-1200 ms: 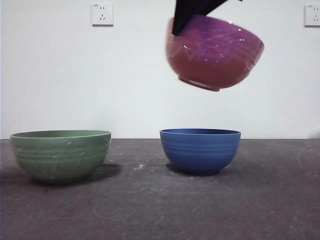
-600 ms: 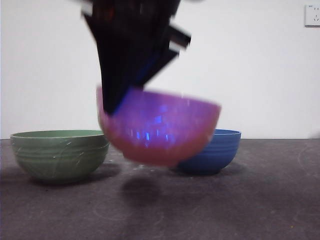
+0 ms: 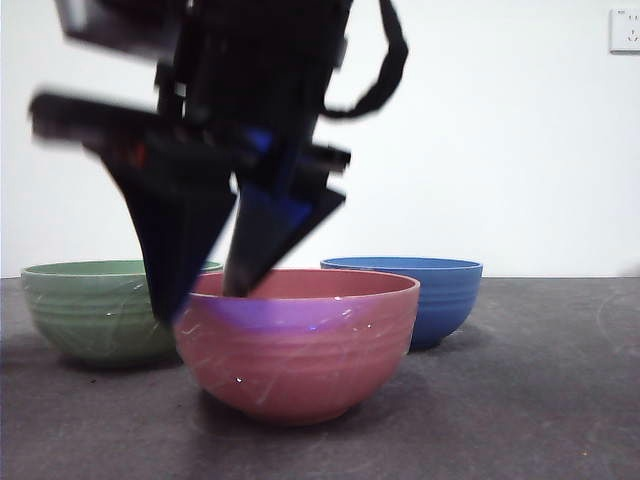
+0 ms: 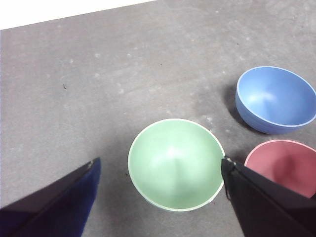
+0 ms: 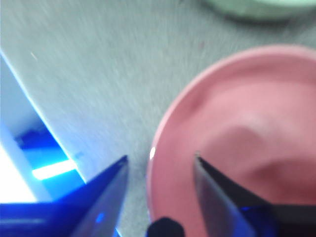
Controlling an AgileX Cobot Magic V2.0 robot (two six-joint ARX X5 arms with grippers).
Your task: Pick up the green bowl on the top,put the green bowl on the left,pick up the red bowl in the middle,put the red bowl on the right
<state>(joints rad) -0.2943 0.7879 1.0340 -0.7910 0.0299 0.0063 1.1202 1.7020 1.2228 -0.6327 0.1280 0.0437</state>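
Down from mid-air a second ago, the round pinkish-red ribbed bowl (image 3: 297, 343) now sits on the dark grey surface (image 3: 520, 410), in front of the gap between the muted-green ribbed bowl (image 3: 88, 308) and the blue ribbed bowl (image 3: 440, 295). Its rim sits between the right pincer's (image 5: 159, 165) jaws, one inside, one outside, spread slightly wider than the wall. The bowl looks stiff, light and scratched, probably hard plastic; its thin rim seems the natural hold. The left pincer (image 4: 159, 167) hangs spread above the green bowl, holding nothing.
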